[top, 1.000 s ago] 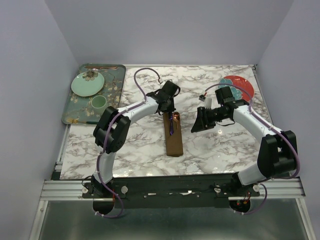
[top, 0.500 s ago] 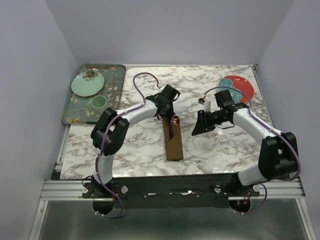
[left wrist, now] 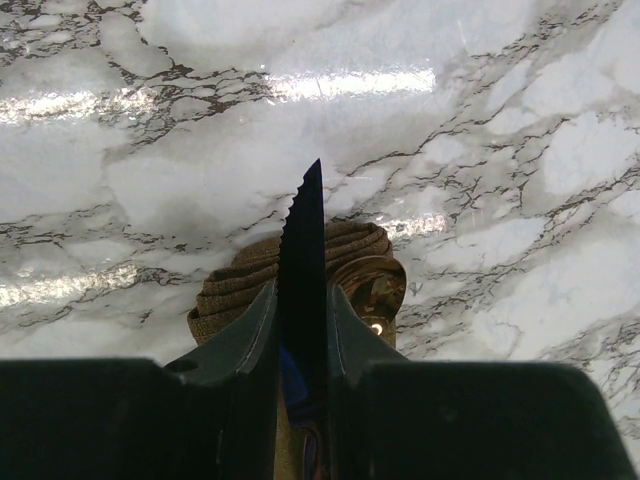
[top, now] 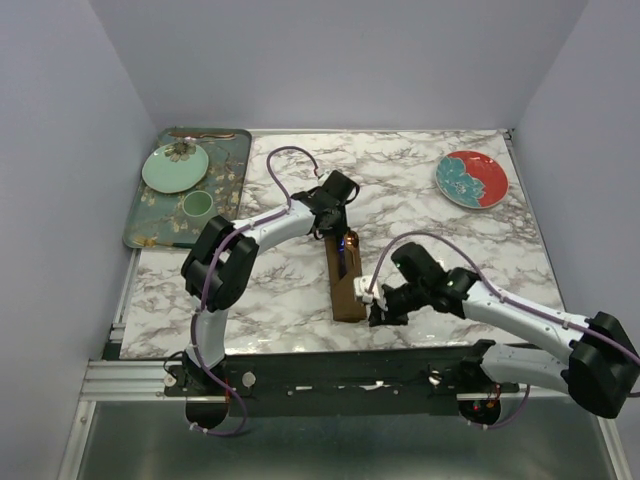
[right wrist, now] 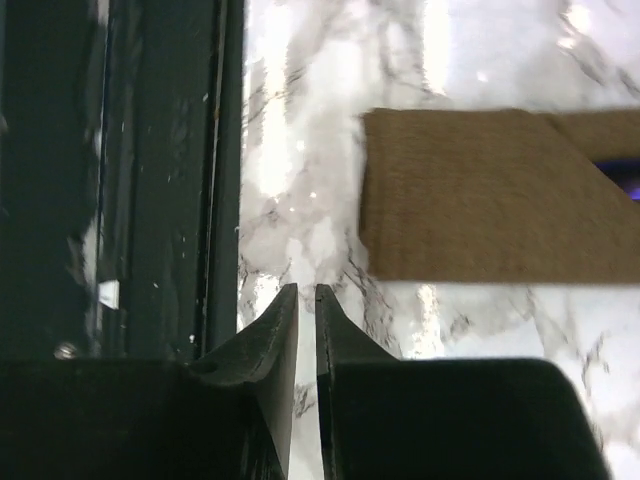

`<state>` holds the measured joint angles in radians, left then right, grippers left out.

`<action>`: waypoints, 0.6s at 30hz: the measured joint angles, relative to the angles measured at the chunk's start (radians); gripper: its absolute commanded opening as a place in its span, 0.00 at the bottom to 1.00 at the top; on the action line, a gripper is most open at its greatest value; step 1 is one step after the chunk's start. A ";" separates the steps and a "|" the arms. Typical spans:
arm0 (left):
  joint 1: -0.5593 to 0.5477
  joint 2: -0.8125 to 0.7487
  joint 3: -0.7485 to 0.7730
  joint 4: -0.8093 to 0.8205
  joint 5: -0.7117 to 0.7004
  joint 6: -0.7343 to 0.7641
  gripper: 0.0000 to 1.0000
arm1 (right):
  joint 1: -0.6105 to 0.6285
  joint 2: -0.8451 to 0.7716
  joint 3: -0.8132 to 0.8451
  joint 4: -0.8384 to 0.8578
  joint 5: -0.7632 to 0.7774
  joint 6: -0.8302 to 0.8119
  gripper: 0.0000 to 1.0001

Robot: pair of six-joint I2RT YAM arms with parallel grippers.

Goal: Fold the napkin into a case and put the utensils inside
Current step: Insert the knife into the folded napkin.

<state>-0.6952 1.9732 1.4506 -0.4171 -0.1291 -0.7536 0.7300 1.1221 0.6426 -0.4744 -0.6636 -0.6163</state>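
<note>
One thin copper spoon [left wrist: 375,290] sits in narrow brown cloth case [top: 349,285]; left gripper [left wrist: 303,300] clamps blue serrated knife [left wrist: 303,235] at its far mouth, right gripper [right wrist: 306,295] pinched empty beside near end; next, likely slide knife in.

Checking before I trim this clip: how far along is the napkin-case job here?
Done: napkin case folded, copper utensil in its mouth. In hand: left gripper clamps the blue knife by the blade, over that mouth. Left: seat it, release. Empty right gripper sits by the near end.
</note>
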 measured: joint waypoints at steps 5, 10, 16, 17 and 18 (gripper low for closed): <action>0.000 0.000 0.000 0.000 0.007 -0.002 0.00 | 0.211 0.006 -0.099 0.129 0.119 -0.196 0.13; 0.000 0.000 0.000 -0.001 0.008 -0.003 0.00 | 0.344 0.070 -0.115 0.286 0.247 -0.261 0.12; 0.000 0.000 -0.002 -0.002 0.008 -0.004 0.00 | 0.417 0.184 -0.160 0.437 0.407 -0.283 0.11; -0.001 0.000 -0.003 -0.002 0.008 -0.005 0.00 | 0.418 0.200 -0.161 0.459 0.423 -0.290 0.11; -0.002 0.000 -0.006 -0.002 0.009 -0.007 0.00 | 0.421 0.209 -0.158 0.483 0.445 -0.290 0.11</action>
<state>-0.6971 1.9732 1.4448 -0.4194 -0.1204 -0.7605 1.1511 1.3312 0.4850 0.0082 -0.2188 -0.9066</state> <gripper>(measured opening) 0.257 0.117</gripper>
